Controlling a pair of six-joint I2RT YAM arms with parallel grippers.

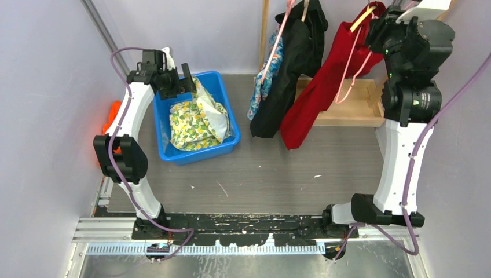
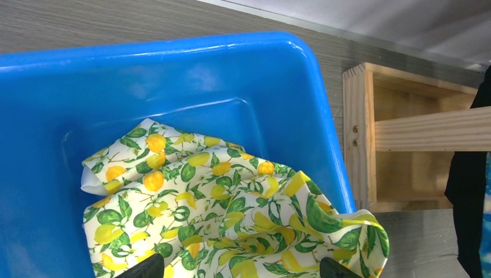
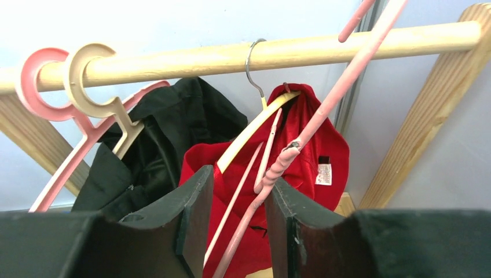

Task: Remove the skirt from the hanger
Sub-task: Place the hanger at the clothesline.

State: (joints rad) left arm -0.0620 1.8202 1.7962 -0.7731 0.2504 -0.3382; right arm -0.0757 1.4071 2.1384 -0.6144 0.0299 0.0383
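Observation:
The skirt (image 1: 197, 119), white with a lemon and leaf print, lies crumpled in the blue bin (image 1: 223, 87), off any hanger. My left gripper (image 1: 185, 81) hovers open over the bin's far edge. In the left wrist view its fingertips (image 2: 142, 269) stand wide apart above the skirt (image 2: 214, 202), holding nothing. My right gripper (image 1: 382, 29) is up by the clothes rod at the far right, shut on a bare pink hanger (image 3: 277, 165). The hanger runs between the jaws of the right gripper (image 3: 240, 182) and rises in front of the rod (image 3: 231, 55).
A wooden rack (image 1: 353, 107) stands at the back. On its rod hang a red garment (image 1: 318, 92) on a cream hanger (image 3: 255, 130), a black garment (image 1: 289, 75) and a blue floral one (image 1: 263, 87). An orange object (image 1: 113, 116) lies left of the bin.

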